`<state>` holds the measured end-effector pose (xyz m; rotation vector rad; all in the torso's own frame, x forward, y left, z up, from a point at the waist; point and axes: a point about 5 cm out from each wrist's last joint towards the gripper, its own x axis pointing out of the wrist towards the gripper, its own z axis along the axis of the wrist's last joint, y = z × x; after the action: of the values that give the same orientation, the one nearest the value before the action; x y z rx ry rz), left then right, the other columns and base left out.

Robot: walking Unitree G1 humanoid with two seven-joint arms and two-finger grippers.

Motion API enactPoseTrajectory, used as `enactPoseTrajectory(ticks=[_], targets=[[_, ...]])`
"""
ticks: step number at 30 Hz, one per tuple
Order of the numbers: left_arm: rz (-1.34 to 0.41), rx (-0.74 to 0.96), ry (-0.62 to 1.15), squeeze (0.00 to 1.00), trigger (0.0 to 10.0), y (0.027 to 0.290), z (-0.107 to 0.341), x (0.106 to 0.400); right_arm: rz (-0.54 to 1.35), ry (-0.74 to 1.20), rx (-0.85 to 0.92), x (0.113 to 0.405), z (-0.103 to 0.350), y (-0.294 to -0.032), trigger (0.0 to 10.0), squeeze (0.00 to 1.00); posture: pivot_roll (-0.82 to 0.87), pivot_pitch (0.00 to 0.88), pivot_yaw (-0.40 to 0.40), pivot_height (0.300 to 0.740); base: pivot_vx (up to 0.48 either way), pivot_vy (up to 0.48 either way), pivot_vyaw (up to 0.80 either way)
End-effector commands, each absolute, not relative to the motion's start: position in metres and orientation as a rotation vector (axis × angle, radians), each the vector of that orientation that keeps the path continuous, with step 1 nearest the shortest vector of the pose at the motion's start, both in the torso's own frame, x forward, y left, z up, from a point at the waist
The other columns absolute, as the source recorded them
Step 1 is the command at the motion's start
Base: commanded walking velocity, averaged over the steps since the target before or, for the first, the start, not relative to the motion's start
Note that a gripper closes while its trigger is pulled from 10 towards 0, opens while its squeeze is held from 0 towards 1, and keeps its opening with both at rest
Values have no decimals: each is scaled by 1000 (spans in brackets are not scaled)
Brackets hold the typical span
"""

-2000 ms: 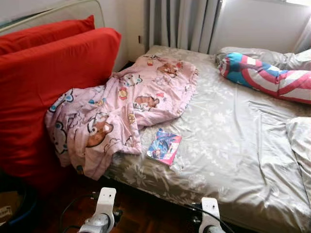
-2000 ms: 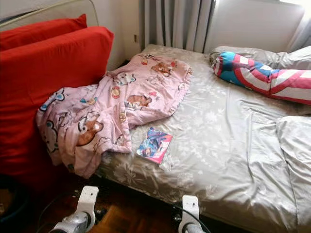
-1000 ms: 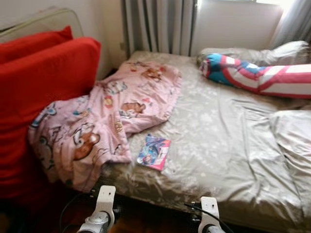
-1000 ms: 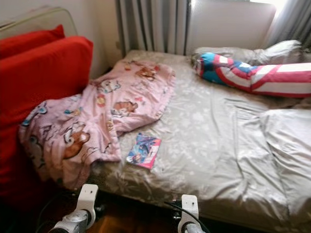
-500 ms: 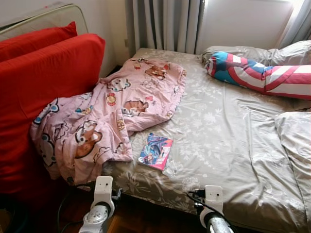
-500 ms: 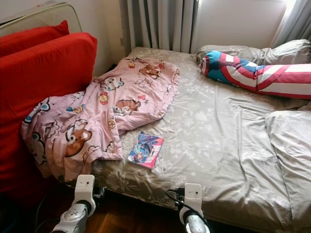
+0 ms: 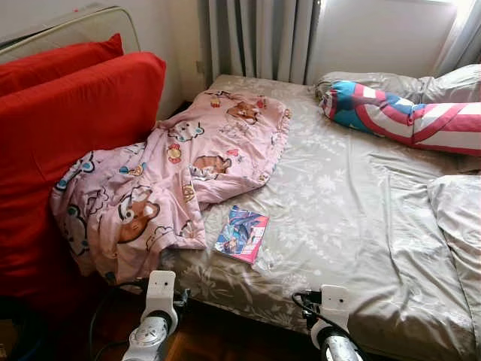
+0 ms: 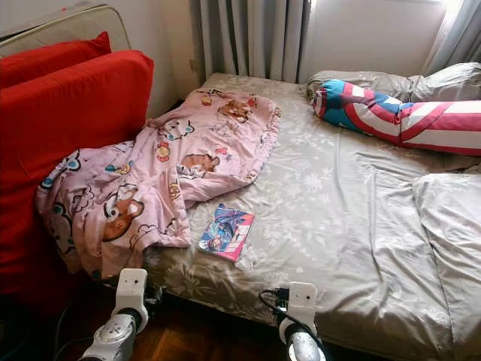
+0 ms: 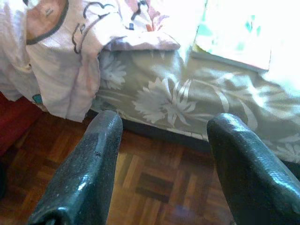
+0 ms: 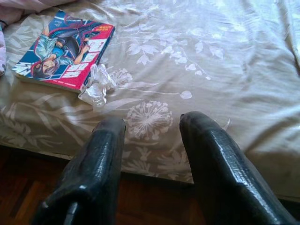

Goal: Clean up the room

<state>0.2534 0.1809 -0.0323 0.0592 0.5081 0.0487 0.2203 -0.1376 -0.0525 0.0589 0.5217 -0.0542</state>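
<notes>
Your book [image 7: 241, 233] lies flat near the bed's [image 7: 361, 226] front edge, a crumpled wrapper [image 10: 97, 85] touching its corner and the pink blanket [image 7: 173, 180] just beside it, spilling over the edge toward the red cushions [image 7: 68, 143]. Bare sheet stretches toward the striped bolster [image 7: 406, 113]. Your left gripper [image 9: 161, 154] and right gripper [image 10: 152, 140] hover above the wood floor [image 9: 140, 173], fingers apart.

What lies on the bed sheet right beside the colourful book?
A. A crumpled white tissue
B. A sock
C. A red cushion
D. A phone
A: a crumpled white tissue rests on the sheet against the edge of the book, near the front of the bed.
</notes>
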Motion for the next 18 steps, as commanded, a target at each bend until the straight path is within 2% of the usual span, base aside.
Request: enactPoseTrajectory(ticks=[1, 2, 3, 4, 5, 6, 7, 8, 10, 12, 18], targets=[[55, 47, 505, 0, 10000, 181, -35, 249, -48, 514, 38, 218, -53, -136, 10000, 0, -109, 0, -7, 740, 0, 0, 0], [59, 51, 488, 0, 10000, 182, -34, 249, -55, 500, 34, 218, -52, -136, 10000, 0, -114, 0, -5, 740, 0, 0, 0], [67, 59, 470, 0, 10000, 182, -32, 250, -92, 351, 13, 244, -29, -169, 10000, 0, -114, 0, -5, 740, 0, 0, 0], [67, 59, 470, 0, 10000, 182, -32, 250, -92, 351, 13, 244, -29, -169, 10000, 0, -114, 0, -5, 740, 0, 0, 0], [78, 66, 456, 0, 10000, 183, -31, 250, -119, 211, -19, 267, -1, -197, 10000, 0, -113, 0, -6, 740, 0, 0, 0], [78, 66, 456, 0, 10000, 183, -31, 250, -119, 211, -19, 267, -1, -197, 10000, 0, -113, 0, -6, 740, 0, 0, 0], [106, 101, 297, 0, 10000, 202, -1, 275, -145, 101, -52, 284, 25, -219, 10000, 0, -114, 0, -6, 740, 0, 0, 0], [106, 101, 297, 0, 10000, 202, -1, 275, -145, 101, -52, 284, 25, -219, 10000, 0, -114, 0, -6, 740, 0, 0, 0], [150, 187, 65, 0, 10000, 232, 53, 310, -177, -3, -90, 300, 53, -237, 10000, 0, -112, 0, -7, 740, 0, 0, 0], [158, 218, 5, 0, 10000, 238, 69, 318, -190, -21, -94, 303, 58, -240, 10000, 0, -112, 0, -6, 740, 0, 0, 0], [160, 334, 13, 0, 10000, 237, 73, 321, -234, 9, -85, 303, 58, -250, 10000, 0, -110, 0, -8, 740, 0, 0, 0]])
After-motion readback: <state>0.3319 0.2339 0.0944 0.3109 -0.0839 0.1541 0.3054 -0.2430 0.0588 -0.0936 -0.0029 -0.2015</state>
